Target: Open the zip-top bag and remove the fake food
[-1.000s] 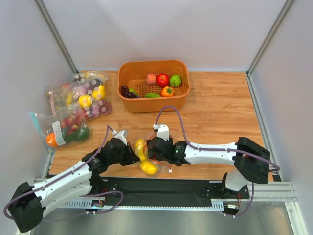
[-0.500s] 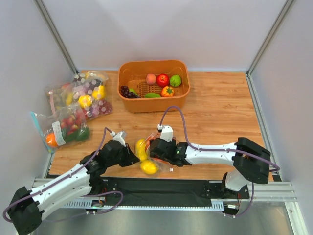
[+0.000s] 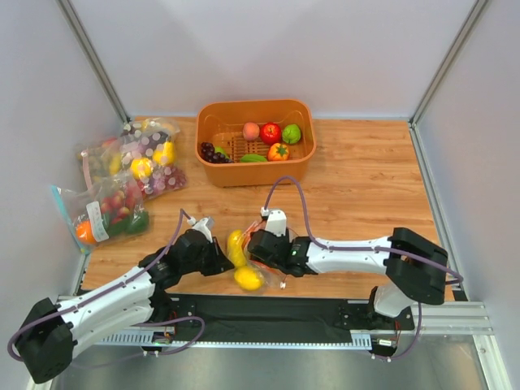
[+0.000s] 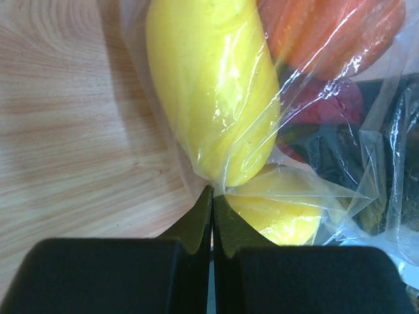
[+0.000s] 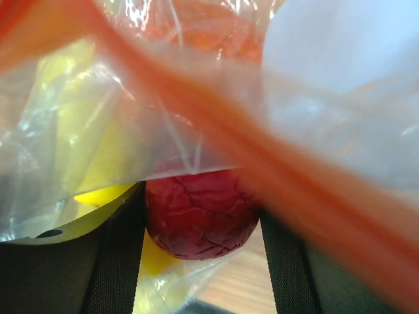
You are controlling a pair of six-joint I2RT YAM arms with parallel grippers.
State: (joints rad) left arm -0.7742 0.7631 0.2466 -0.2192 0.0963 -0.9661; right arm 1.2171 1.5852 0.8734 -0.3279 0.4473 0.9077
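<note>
The zip-top bag (image 3: 258, 265) lies on the table between my two grippers, with fake food inside. My left gripper (image 3: 221, 257) is shut on a fold of the bag's clear plastic (image 4: 213, 191), right below a long yellow fruit (image 4: 209, 85). A lemon (image 4: 278, 212) and the orange pepper (image 4: 327, 33) lie behind it. My right gripper (image 3: 257, 247) reaches into the bag from the other side. In the right wrist view its fingers (image 5: 118, 255) are shut on a wrinkled red fruit (image 5: 200, 212). The orange-red zip strip (image 5: 275, 176) crosses that view, blurred.
An orange basket (image 3: 260, 172) at the back holds a peach, a red apple, a green fruit and grapes. Two other filled bags lie at the left: a pink-zipped one (image 3: 142, 158) and a blue-zipped one (image 3: 101, 215). A black rail runs along the near edge.
The left gripper barely moved. The yellow fruits in the bag shifted slightly. The right gripper stays in the bag.
</note>
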